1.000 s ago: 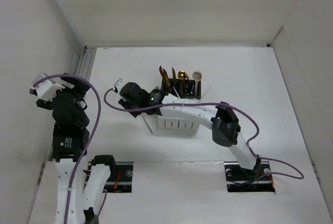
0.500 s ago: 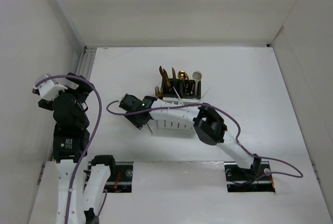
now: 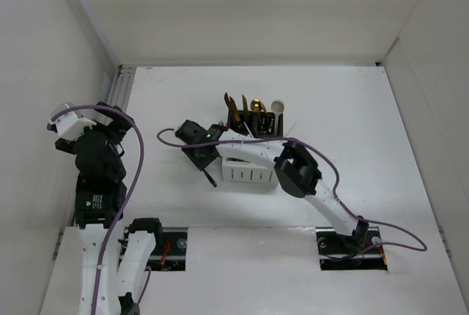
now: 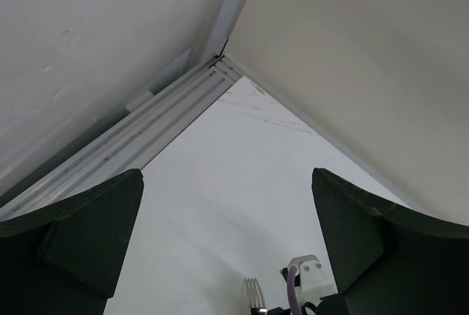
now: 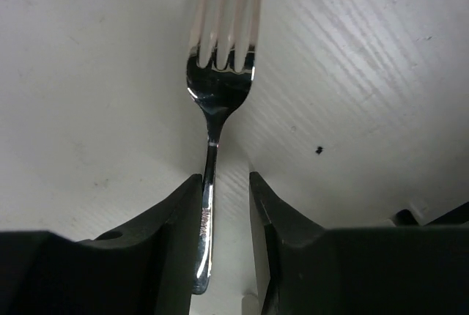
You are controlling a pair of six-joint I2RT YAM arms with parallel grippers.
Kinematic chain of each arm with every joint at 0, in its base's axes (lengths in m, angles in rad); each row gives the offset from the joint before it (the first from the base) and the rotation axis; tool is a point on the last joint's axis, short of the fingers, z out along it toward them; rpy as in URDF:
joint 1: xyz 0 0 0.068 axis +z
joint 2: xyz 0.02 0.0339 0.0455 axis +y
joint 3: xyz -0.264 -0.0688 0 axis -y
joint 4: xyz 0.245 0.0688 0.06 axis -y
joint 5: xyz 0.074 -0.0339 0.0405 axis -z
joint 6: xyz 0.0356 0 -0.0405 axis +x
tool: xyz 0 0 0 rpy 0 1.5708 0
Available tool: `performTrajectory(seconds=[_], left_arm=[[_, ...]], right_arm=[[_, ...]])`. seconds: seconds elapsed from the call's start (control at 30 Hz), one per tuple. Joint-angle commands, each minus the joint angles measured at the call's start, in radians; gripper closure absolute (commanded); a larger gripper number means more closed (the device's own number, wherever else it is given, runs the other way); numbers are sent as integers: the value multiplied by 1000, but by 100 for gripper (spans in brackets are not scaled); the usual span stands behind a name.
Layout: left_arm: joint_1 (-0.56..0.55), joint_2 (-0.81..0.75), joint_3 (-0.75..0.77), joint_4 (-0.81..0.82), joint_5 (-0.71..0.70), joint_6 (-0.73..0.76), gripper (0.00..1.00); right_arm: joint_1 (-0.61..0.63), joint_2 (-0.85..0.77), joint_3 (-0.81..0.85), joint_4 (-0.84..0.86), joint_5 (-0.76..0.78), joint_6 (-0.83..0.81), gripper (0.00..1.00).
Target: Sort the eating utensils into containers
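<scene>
Top view: you will find the right hand left of centre, just beside the containers on the tabletop. Left wrist view: the left hand stands wide, with nothing between its fingers. Right wrist view: the right hand is part open around the fork handle, tines toward the upper edge.

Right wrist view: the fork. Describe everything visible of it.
The fork looks like shiny silvery metal, with four tines, a narrow neck and a slim handle. It points away from the camera over the white table. Its handle runs between the fingers of the right gripper, against one, a thin gap beside the other.
</scene>
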Motion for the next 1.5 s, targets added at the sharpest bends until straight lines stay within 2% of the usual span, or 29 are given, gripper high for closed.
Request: performTrajectory(seconds=[0.0,0.37,0.57,0.67,0.73,0.8,1.0,1.13,1.2,1.23,1.33,1.47], left_arm=[[5,-9,-5,56,12,16,1],[5,-9,-14,65,22,6,1],[5,-9,-14,56,31,6,1],[5,-9,-14,56,31,6,1],[5,-9,-14,56,31,6,1],[5,-9,-14,56,31,6,1],[5,-9,-23,56,40,6,1],[5,-9,-32,56,58,-14,1],[5,-9,-32,56,58,-14,1],[5,-9,-41,56,69,-14,1],[5,-9,-41,56,69,-14,1],[5,-9,-41,56,69,-14,1]], right_arm=[[3,21,3,44,-9,6,63],[3,31,-21,63,-8,-26,61],[3,64,45,53,1,-26,61],[3,82,45,53,2,-17,66],[3,82,45,28,2,-17,66],[3,73,45,19,2,-5,62],[35,12,-49,-61,60,32,61],[35,-34,-150,-49,60,72,61],[35,-48,-175,-26,36,72,63],[35,-48,-185,-25,35,72,69],[35,-48,-185,-4,8,72,76],[35,10,-110,-4,37,72,80]])
